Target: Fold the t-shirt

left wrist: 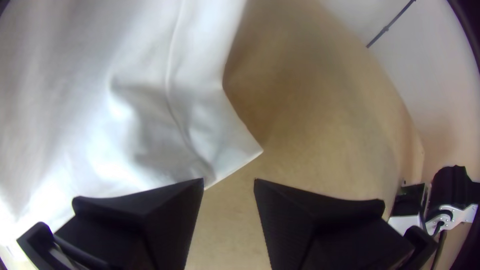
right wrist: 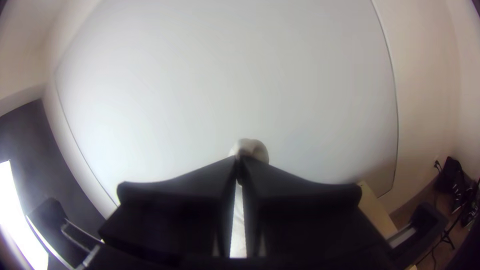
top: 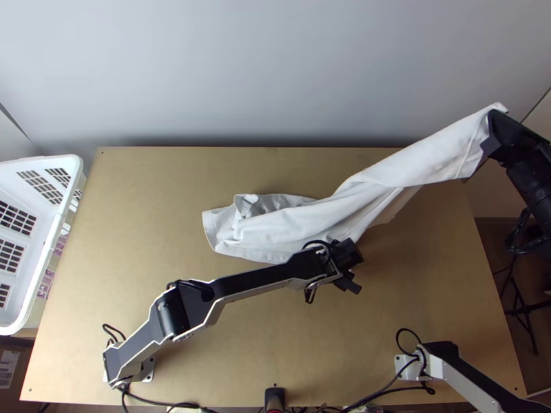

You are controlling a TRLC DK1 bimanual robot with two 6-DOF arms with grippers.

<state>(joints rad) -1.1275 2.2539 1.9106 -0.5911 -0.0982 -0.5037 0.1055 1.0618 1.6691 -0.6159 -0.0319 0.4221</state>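
White t-shirt (top: 296, 224) pinched in right claw (top: 489, 132), rest near left claw (top: 353, 269).

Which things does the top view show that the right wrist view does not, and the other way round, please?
Top view: the white basket by the table's left side, the left hand beside the shirt's near edge, and the shirt's bunched lower part lying on the table.
Right wrist view: a bright panel next to a dark grey surface.
Both: the right hand, the white shirt it holds up by one end, and part of the table.
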